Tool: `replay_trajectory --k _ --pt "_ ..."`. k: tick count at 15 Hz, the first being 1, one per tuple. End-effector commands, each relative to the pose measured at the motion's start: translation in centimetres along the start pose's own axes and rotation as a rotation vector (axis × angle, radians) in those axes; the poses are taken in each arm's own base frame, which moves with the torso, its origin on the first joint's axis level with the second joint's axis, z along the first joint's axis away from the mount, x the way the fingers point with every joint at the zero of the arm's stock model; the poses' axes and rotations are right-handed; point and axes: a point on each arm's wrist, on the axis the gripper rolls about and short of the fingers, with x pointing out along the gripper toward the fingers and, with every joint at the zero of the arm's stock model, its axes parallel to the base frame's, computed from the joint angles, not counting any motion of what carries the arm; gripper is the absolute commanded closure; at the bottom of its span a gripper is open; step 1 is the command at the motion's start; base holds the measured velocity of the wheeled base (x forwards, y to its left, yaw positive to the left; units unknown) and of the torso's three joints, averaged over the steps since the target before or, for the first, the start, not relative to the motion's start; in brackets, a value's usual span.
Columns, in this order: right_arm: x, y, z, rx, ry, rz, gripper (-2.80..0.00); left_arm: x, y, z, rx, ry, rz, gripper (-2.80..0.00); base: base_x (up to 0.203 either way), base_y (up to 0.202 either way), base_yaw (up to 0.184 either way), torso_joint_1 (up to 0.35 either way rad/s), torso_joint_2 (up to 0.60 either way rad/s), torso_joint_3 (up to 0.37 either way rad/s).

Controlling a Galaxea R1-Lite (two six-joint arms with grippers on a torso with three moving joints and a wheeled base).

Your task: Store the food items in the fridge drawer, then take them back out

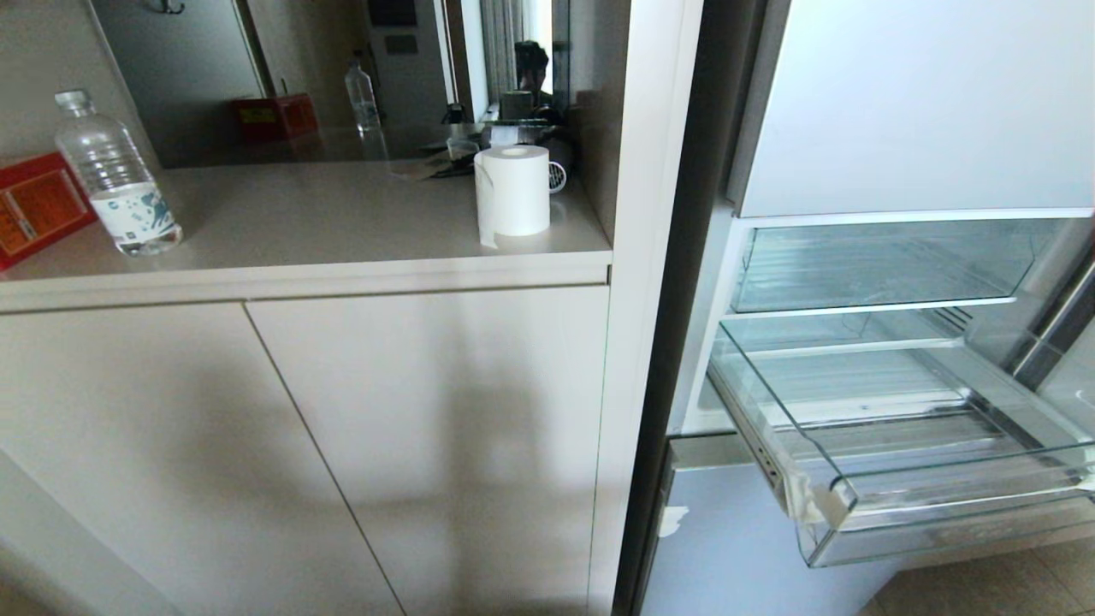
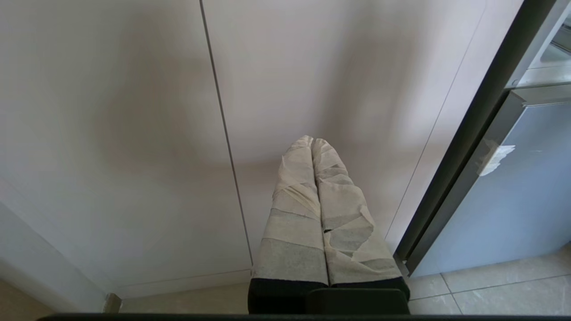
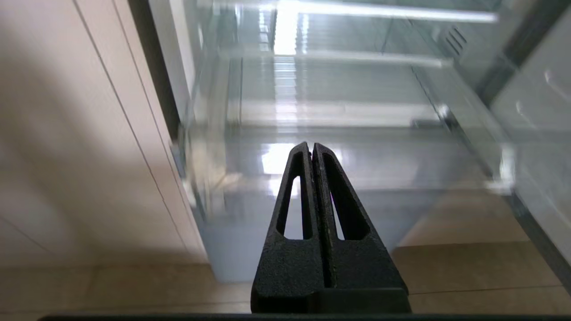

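Note:
The fridge drawer [image 1: 898, 505], clear plastic with a ribbed bottom and a whitish tape patch at its front left corner, stands pulled out of the open fridge at the right of the head view, with nothing in it. The right wrist view shows the drawer's front [image 3: 339, 156] ahead of my right gripper [image 3: 311, 146], whose black fingers are shut with nothing between them, low in front of the drawer. My left gripper [image 2: 312, 140], tape-wrapped, is shut and points at the cabinet doors. No food items are in view. Neither arm shows in the head view.
A beige counter [image 1: 342, 214] over cabinet doors [image 1: 428, 445] carries a water bottle [image 1: 115, 180], a red box [image 1: 34, 205] and a white paper roll [image 1: 513, 192]. Another clear drawer [image 1: 881, 265] sits above the pulled-out one. Tiled floor [image 3: 468, 267] lies below.

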Motion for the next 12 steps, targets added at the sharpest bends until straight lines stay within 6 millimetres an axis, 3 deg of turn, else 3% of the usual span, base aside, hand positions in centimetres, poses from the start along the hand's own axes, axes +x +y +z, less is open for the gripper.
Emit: replay_trajectory --k 1,2,5,12 --pt "-2.9 0.5 -4.7 -0.022 -0.091 0.016 0.00 0.0 0.0 0.0 0.000 0.001 0.000 0.00 0.000 0.000 0.000 0.000 0.00 0.000" --pt "-3.2 0.6 -6.4 -0.028 -0.084 0.031 0.00 0.0 0.0 0.0 0.000 0.001 0.000 0.00 0.000 0.000 0.000 0.000 0.00 0.000" --pt "-4.6 0.8 -8.9 -0.038 -0.079 0.053 0.00 0.0 0.0 0.0 0.000 0.001 0.000 0.00 0.000 0.000 0.000 0.000 0.00 0.000" --pt "-4.9 0.8 -9.8 -0.033 -0.076 0.045 0.00 0.0 0.0 0.0 0.000 0.001 0.000 0.00 0.000 0.000 0.000 0.000 0.00 0.000"
